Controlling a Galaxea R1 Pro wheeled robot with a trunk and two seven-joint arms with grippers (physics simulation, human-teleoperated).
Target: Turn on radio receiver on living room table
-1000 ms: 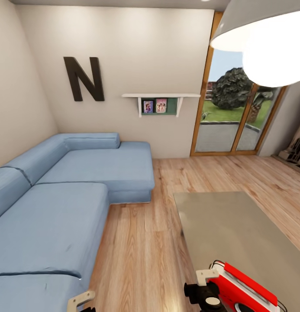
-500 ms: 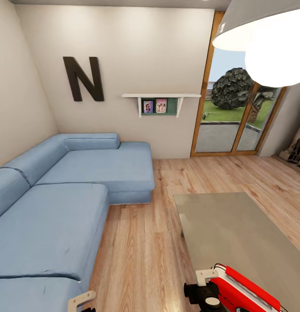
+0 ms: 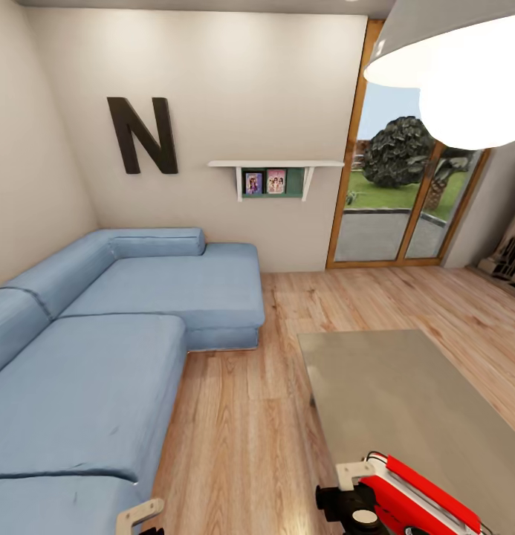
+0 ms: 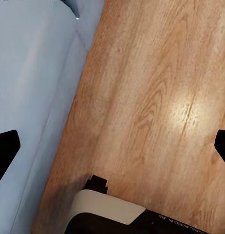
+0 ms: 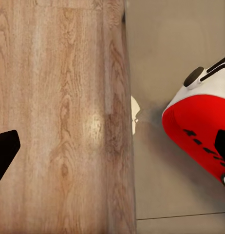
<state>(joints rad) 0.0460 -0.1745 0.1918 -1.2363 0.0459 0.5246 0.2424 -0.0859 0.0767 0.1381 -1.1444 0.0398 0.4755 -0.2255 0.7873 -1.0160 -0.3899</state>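
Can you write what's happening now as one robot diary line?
place: living room | radio: on table near edge | right hand: open, beside radio | left hand: open over floor

The radio receiver [image 3: 417,498] sits on the table's [image 3: 406,394] near corner, set in slightly from the edge; sofa [image 3: 101,349] lies left.

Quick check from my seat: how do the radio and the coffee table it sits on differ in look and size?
Colour: the radio receiver is bright red with white trim; the table has a plain grey-beige top.
Size: the radio is small, taking up only a near corner area; the table is far larger.
Shape: the radio has rounded corners; the table is flat and straight-edged.
Shared: both look smooth and glossy.
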